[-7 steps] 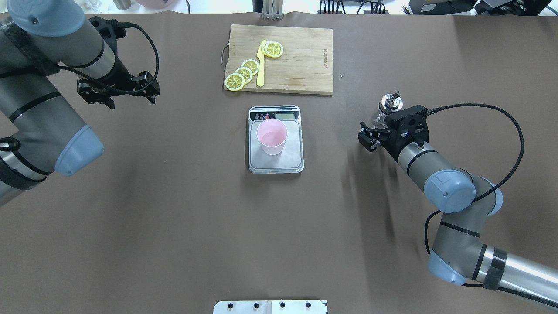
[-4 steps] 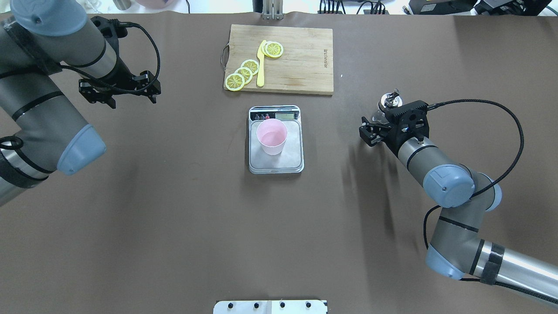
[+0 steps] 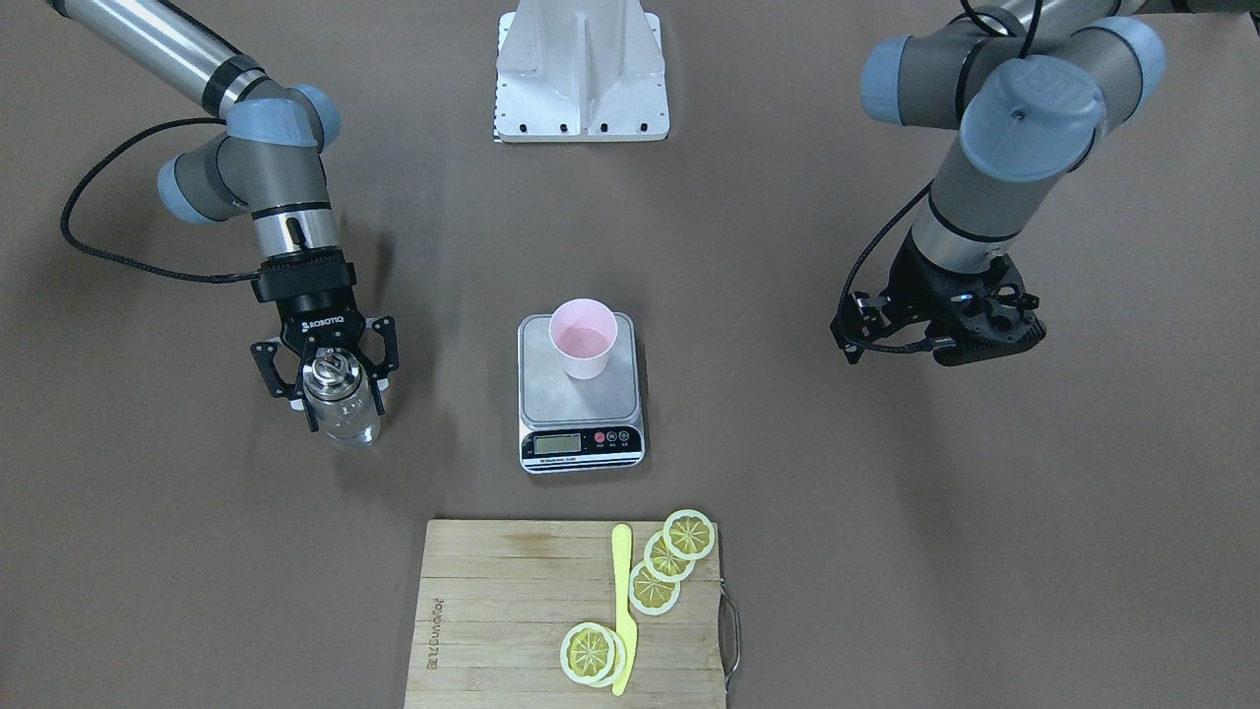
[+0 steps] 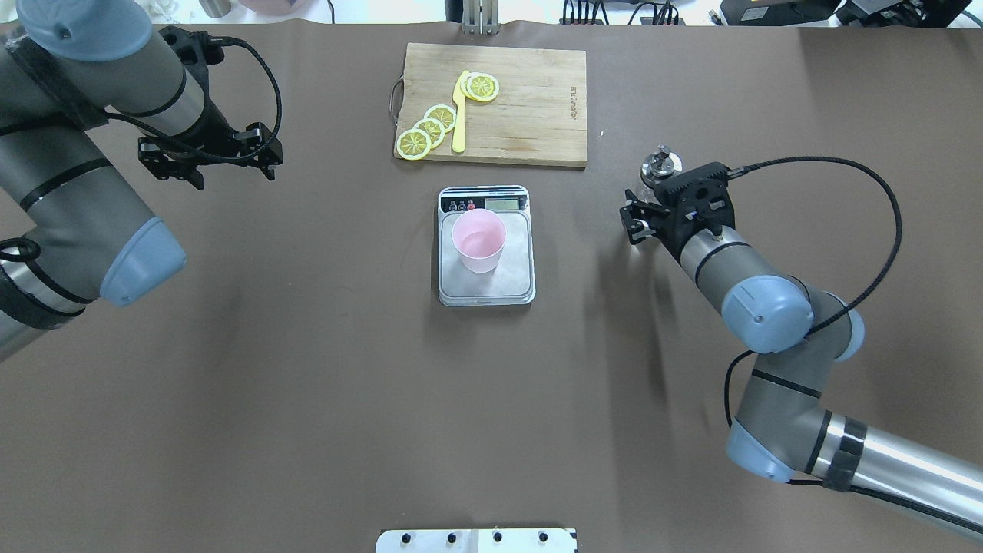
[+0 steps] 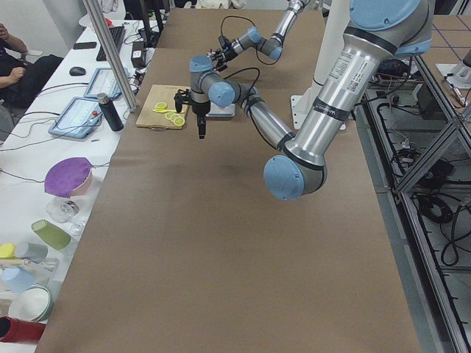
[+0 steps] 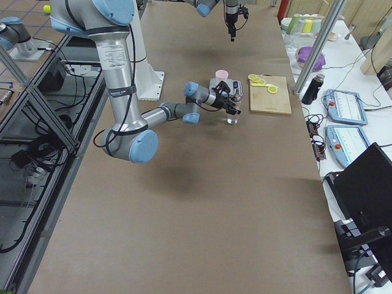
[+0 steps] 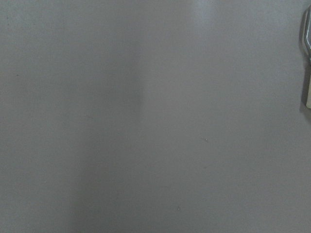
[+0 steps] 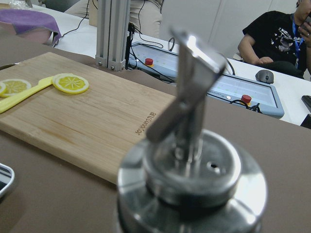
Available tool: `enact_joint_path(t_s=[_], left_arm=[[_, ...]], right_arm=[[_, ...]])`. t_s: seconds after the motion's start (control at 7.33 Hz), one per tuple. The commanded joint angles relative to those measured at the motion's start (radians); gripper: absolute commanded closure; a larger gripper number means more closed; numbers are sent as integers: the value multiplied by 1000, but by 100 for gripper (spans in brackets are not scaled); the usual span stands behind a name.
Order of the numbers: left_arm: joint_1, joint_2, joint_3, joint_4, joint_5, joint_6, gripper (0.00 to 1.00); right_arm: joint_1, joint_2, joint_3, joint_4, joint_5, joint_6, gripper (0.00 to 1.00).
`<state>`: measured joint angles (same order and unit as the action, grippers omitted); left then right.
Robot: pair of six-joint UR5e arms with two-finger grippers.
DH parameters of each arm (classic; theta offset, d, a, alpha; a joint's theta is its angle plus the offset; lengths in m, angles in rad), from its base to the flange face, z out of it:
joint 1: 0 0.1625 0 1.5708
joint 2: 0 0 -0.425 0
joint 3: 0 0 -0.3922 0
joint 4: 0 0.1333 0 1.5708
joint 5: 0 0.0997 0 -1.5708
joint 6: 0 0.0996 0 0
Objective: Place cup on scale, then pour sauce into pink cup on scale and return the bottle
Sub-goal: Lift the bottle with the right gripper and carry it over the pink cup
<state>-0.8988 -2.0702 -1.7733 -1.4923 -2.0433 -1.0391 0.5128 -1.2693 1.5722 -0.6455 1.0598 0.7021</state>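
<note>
The pale pink cup stands upright on the steel scale, also in the front view. My right gripper is shut on the clear glass bottle, held upright well to the right of the scale. Its metal pourer cap rises above the fingers and fills the right wrist view. I cannot tell whether the bottle touches the table. My left gripper is open and empty, far left of the scale, above bare table.
A wooden cutting board lies behind the scale with lemon slices and a yellow knife. Its metal handle shows at the edge of the left wrist view. A white mount plate sits at the near edge.
My right gripper has closed on the bottle and moved a little to the left and away from the robot, toward the scale and board. The left arm has barely moved.
</note>
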Motion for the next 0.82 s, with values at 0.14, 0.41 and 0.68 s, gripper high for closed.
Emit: enact_joint_path(t_s=[0.14, 0.41, 0.68], left_arm=[[-60, 25, -2, 1, -5, 109, 2], [-104, 62, 0, 0, -11, 189, 2], [-155, 96, 11, -2, -12, 282, 2]], right_arm=[[-17, 106, 127, -417, -163, -262, 100], [-115, 160, 147, -613, -339, -378, 100], [-187, 215, 141, -797, -478, -380, 100]])
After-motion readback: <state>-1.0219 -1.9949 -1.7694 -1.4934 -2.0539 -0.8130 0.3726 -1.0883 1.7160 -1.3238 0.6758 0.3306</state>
